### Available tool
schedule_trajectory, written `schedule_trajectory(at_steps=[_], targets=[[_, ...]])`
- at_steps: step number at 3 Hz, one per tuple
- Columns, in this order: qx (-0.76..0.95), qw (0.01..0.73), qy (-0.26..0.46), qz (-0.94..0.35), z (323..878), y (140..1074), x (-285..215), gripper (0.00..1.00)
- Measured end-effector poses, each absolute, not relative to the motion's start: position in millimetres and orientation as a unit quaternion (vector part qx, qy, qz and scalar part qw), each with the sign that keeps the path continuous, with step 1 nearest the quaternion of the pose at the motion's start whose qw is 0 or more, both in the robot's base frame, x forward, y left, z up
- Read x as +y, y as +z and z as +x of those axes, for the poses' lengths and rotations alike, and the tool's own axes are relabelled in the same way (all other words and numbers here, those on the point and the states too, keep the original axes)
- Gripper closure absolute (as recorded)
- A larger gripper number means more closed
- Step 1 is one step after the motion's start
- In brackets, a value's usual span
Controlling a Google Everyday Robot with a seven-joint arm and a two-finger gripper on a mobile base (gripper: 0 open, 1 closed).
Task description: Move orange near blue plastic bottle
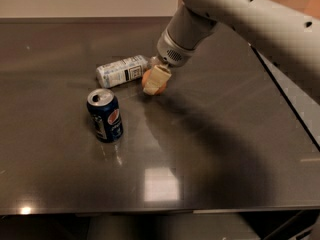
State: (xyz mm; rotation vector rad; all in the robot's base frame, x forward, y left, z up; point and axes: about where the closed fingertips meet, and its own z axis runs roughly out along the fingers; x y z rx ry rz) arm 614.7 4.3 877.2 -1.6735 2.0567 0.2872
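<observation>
Orange-skinned and between the opening fingers [156, 78] of my gripper [152, 86], the orange [146, 77] sits with the bottle [122, 70] just beside those fingers; I judge release is under way.

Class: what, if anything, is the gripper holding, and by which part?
The two-finger gripper is letting go of the smooth round orange fruit, beside the lying clear plastic bottle.

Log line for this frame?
gripper: jaws opening around orange | orange: beside cap end of blue plastic bottle | Pepsi can: upright, apart | release under way
</observation>
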Motion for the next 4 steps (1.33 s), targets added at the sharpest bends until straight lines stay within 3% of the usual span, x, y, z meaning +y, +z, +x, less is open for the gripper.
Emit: schedule_trajectory(at_steps=[3, 4], targets=[[0.768, 0.243, 0.103, -0.583, 658, 868, 3, 0.12], [0.770, 0.242, 0.104, -0.581, 662, 863, 4, 0.00]])
